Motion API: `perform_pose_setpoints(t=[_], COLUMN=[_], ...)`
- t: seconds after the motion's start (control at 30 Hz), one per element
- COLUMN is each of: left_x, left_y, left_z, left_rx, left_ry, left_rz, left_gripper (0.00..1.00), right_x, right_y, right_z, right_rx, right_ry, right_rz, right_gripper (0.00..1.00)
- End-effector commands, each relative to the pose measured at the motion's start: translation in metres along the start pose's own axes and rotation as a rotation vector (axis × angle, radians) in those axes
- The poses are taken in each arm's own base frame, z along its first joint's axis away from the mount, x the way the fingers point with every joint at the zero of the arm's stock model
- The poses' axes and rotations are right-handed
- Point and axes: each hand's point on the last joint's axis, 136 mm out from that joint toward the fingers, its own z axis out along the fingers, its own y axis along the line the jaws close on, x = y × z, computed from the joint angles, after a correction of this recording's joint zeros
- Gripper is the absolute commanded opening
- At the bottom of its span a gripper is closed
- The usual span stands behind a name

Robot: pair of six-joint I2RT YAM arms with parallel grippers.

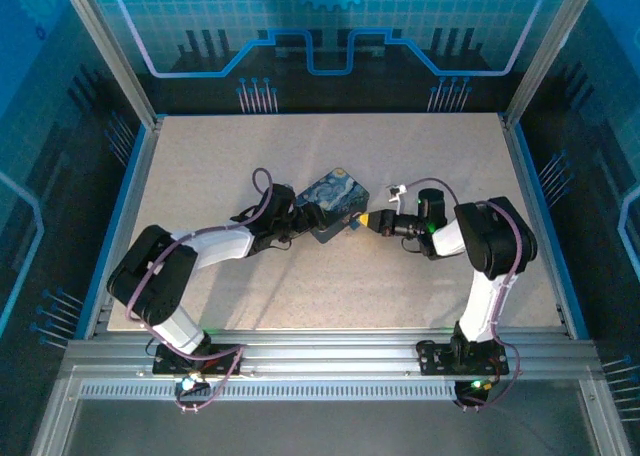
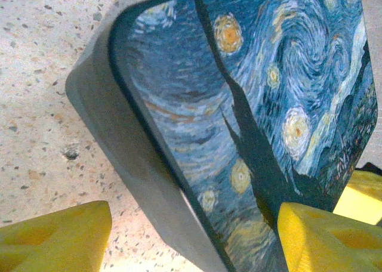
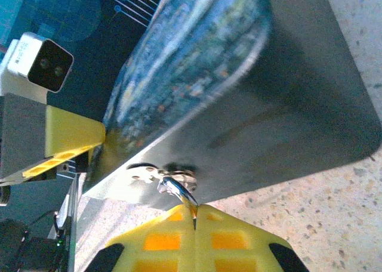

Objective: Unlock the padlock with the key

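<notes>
Right end effector [image 3: 194, 211] pinched shut on the thin key [image 3: 179, 192], tip at the tiny silvery padlock [image 3: 170, 173], blurry in shadow on the side of the tin [image 3: 286, 105]; left end effector [image 2: 194, 211] spread wide.

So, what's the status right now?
Right end effector shut on key, tip at padlock on starry-night tin's side. Left end effector open, straddling tin corner. Padlock open or locked: can't tell.

The tin [image 2: 239, 105] carries swirling blue night-sky paint with yellow-orange stars over plain grey sides. The surface [image 2: 36, 75] is beige, dark-speckled. The right hand [image 3: 194, 215] is yellow, the key [image 3: 178, 189] silvery.
</notes>
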Motion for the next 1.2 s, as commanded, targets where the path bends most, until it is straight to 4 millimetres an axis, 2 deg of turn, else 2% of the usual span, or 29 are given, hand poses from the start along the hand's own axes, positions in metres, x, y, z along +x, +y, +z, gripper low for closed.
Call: perform_pose_setpoints(t=[0.0, 0.13, 0.27, 0.47, 0.67, 0.8, 0.93, 1.17], left_x=[-0.002, -0.013, -0.023, -0.035, -0.043, -0.044, -0.044, -0.041], left_y=[-0.003, -0.010, -0.009, 0.003, 0.018, 0.028, 0.035, 0.040], left_z=[-0.015, -0.031, -0.052, -0.084, -0.108, -0.117, -0.120, -0.119], left_rx=[0.002, 0.021, 0.023, -0.010, -0.054, -0.078, -0.091, -0.104], left_ry=[0.006, -0.027, -0.088, -0.183, -0.259, -0.280, -0.286, -0.276], left_rz=[0.031, 0.057, 0.077, 0.110, 0.123, 0.121, 0.116, 0.109], left_gripper=[0.78, 0.82, 0.86, 0.91, 0.94, 0.96, 0.96, 0.96], right_x=[-0.004, -0.003, 0.005, 0.031, 0.061, 0.077, 0.089, 0.094], right_y=[0.003, 0.012, 0.021, 0.033, 0.035, 0.033, 0.026, 0.009], right_z=[-0.012, -0.022, -0.033, -0.047, -0.063, -0.070, -0.067, -0.054], right_rx=[0.039, 0.070, 0.106, 0.177, 0.302, 0.349, 0.352, 0.358], right_ry=[-0.013, -0.006, 0.010, 0.070, 0.123, 0.151, 0.191, 0.228], right_rz=[-0.030, -0.027, 0.001, 0.067, 0.121, 0.143, 0.186, 0.229], right_gripper=[0.00, 0.00, 0.00, 0.00, 0.00, 0.00, 0.00, 0.00])
